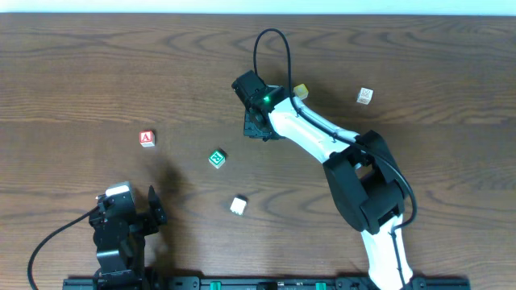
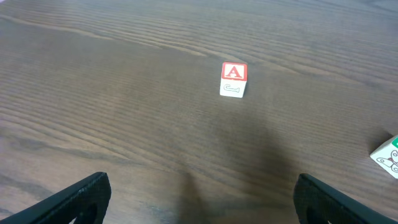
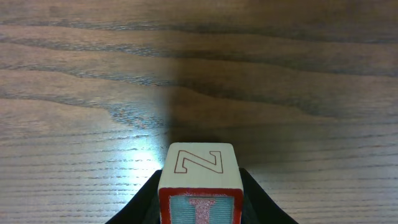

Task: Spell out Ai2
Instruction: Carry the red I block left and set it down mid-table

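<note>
My right gripper (image 1: 256, 125) is shut on a wooden block (image 3: 199, 183) with a red-framed "I" face and an outlined "Z" face; in the overhead view the gripper hides this block. The red "A" block (image 1: 147, 138) sits at the left of the table and shows in the left wrist view (image 2: 234, 79). A green block (image 1: 217, 158) lies in the middle, its edge in the left wrist view (image 2: 387, 155). My left gripper (image 1: 129, 211) is open and empty near the front left edge, its fingertips wide apart (image 2: 199, 199).
A white block (image 1: 238, 205) lies in front of the green one. A yellow block (image 1: 301, 90) sits just behind the right arm. A white patterned block (image 1: 365, 96) lies at the back right.
</note>
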Robot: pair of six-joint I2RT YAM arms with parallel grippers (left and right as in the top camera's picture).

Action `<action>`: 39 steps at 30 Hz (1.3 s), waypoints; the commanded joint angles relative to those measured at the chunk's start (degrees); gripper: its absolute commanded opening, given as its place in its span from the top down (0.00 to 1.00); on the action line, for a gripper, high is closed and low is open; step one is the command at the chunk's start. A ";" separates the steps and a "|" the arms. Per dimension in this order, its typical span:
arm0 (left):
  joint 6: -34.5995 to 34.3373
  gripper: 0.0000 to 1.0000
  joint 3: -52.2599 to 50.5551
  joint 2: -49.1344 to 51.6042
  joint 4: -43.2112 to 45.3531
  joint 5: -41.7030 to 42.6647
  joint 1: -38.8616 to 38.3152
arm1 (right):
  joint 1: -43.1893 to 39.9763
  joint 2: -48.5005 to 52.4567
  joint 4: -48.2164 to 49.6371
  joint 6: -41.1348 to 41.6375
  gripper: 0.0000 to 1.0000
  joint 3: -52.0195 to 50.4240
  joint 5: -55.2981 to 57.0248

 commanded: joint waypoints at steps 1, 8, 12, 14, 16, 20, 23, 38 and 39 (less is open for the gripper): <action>0.63 0.05 -0.66 -0.26 0.07 -0.50 0.17 | -0.46 0.35 -0.22 -0.98 0.71 -0.33 0.17; 0.63 0.05 -0.66 -0.26 0.07 -0.50 0.17 | -0.74 0.46 0.02 -3.56 0.67 -0.33 0.42; 0.63 0.05 -0.66 -0.26 0.07 -0.52 0.17 | -0.92 0.52 0.02 -3.54 0.67 -0.33 0.42; 0.63 0.05 -0.66 -0.26 0.07 -0.52 0.17 | -1.03 0.52 0.02 -3.52 0.65 -0.33 0.44; 0.63 0.05 -0.66 -0.26 0.07 -0.52 0.17 | -1.18 0.52 0.02 -3.52 0.63 -0.33 0.42; 0.63 0.05 -0.66 -0.26 0.07 -0.50 0.17 | -1.40 0.52 0.02 -3.52 0.59 -0.33 0.39; 0.63 0.05 -0.66 -0.26 0.07 -0.50 0.17 | -1.38 0.52 0.02 -3.52 0.56 -0.33 0.39; 0.63 0.05 -0.66 -0.26 0.07 -0.52 0.17 | -1.77 0.50 0.59 -12.52 0.32 5.68 1.05; 0.63 0.05 -0.66 -0.26 0.07 -0.50 0.17 | -1.81 0.50 0.59 -13.44 0.31 7.37 2.01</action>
